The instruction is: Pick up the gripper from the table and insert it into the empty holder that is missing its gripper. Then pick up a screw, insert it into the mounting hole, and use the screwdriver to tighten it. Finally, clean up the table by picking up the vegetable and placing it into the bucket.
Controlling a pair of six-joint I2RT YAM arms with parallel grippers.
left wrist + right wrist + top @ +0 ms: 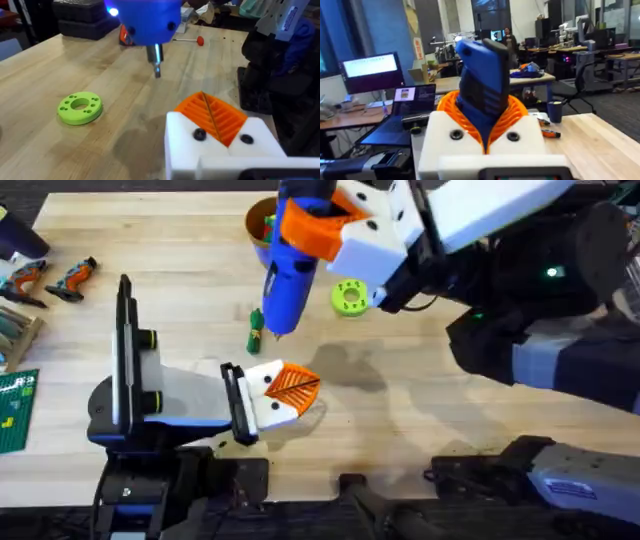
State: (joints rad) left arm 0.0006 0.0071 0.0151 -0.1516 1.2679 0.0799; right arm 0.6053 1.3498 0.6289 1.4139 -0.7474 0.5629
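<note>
The screwdriver is pinched in the right hand, held above the tabletop with its thin metal tip pointing down, just beside the vegetable in the overhead view. The left hand lies low near the tabletop's middle; the orange gripper sits against its white holder (two dark screw heads show on the white block in the left wrist view), and whether its fingers are spread or pressed together I cannot tell. The bucket stands at the far edge, mostly hidden behind the right arm. The lime-green disc lies flat beside the screwdriver.
</note>
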